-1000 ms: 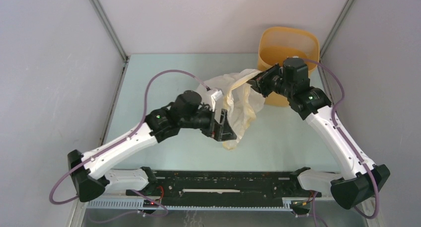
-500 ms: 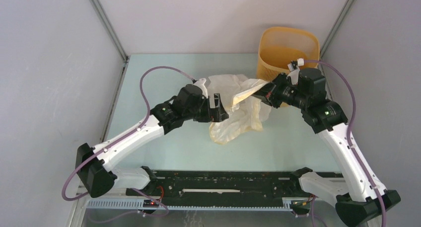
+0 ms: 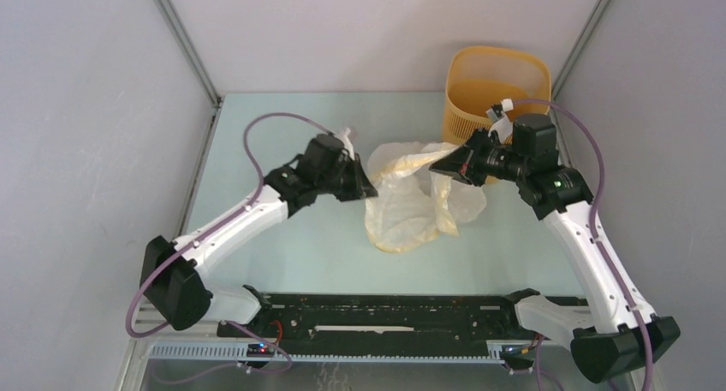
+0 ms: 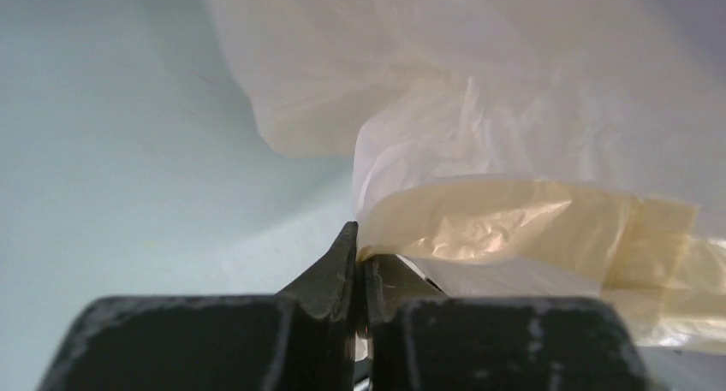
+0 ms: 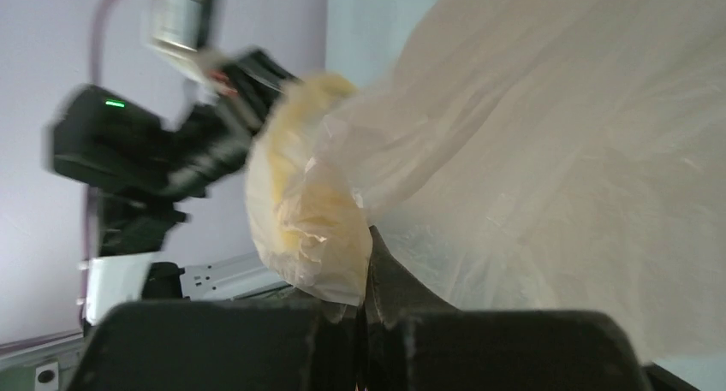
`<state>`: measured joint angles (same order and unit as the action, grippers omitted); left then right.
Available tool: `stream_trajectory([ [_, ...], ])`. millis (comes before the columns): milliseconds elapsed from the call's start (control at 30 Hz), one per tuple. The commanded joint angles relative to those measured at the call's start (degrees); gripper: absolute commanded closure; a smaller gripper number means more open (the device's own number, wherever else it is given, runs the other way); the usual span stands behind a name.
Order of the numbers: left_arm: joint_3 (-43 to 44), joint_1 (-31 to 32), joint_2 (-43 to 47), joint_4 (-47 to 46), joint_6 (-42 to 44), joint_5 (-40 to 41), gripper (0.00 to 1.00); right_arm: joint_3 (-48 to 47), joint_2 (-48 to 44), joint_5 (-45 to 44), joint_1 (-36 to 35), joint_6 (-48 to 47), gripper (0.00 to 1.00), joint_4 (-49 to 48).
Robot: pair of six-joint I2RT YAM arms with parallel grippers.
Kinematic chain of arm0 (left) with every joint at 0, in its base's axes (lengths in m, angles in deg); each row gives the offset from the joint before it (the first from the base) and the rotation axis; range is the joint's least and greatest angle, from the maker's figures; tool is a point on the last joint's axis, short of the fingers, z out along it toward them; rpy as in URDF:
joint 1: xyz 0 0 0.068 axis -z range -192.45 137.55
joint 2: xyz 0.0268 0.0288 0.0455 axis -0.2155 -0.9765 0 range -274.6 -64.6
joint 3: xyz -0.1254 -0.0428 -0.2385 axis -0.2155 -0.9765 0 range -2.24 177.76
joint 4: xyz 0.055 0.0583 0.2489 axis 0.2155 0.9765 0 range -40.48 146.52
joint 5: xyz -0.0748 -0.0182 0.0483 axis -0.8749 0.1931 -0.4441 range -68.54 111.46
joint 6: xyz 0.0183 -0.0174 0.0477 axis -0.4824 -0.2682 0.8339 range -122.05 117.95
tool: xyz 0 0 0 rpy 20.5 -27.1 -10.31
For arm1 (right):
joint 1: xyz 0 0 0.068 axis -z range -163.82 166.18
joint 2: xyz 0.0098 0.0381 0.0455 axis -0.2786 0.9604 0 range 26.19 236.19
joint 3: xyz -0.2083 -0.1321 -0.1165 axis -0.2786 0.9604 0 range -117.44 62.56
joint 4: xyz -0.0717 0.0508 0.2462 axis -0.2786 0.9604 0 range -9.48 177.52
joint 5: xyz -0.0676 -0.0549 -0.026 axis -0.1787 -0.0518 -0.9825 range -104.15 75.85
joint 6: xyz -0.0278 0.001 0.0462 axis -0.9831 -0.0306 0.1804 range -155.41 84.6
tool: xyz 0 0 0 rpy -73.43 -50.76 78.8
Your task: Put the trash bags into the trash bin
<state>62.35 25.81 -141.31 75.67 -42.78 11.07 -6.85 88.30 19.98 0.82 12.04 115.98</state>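
Near edge: black rail [image 3: 385, 310] w/ both arm bases; left arm [image 3: 231, 228] and right arm [image 3: 591, 245], white links, reach inward. On table [image 3: 282, 254], pale green top, centre: trash bag [image 3: 411, 211], whitish translucent, crinkled, slung betw. the two grippers, body sagging toward the top; contact w/ surface unclear. At bag's left end, left gripper [image 3: 364, 184]: fingers pressed together on pale yellow rim band. At its right end, right gripper [image 3: 445, 164]: fingers closed tight on a bunched fold of same band. Far right corner: trash bin [image 3: 496, 74], yellow-orange, slitted sides, upright, just behind right gripper; bag wholly outside it.
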Motion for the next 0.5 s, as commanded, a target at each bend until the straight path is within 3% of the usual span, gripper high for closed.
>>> stream_trajectory([
  [0,14.5,-8.2,5.5,11.7,3.6,13.1,0.97,-0.2,6.3,6.6,0.9,-7.4,1.00,1.6],
  [167,31.7,-9.8,8.8,13.2,5.9,23.3,1.00,-7.2,7.7,7.2,-1.1,-6.3,1.00,-3.5],
  [300,41.3,-4.4,12.0,9.1,16.1,28.5,1.00,-25.9,9.8,4.2,-4.2,-14.0,1.00,2.6],
  [367,40.4,-0.5,14.4,6.9,21.1,33.3,1.00,-31.6,10.9,0.3,-6.8,-19.6,1.00,6.7],
  [467,30.3,0.2,18.1,6.6,19.0,37.4,0.99,-27.1,10.7,-4.1,-8.3,-21.6,1.00,6.1],
])
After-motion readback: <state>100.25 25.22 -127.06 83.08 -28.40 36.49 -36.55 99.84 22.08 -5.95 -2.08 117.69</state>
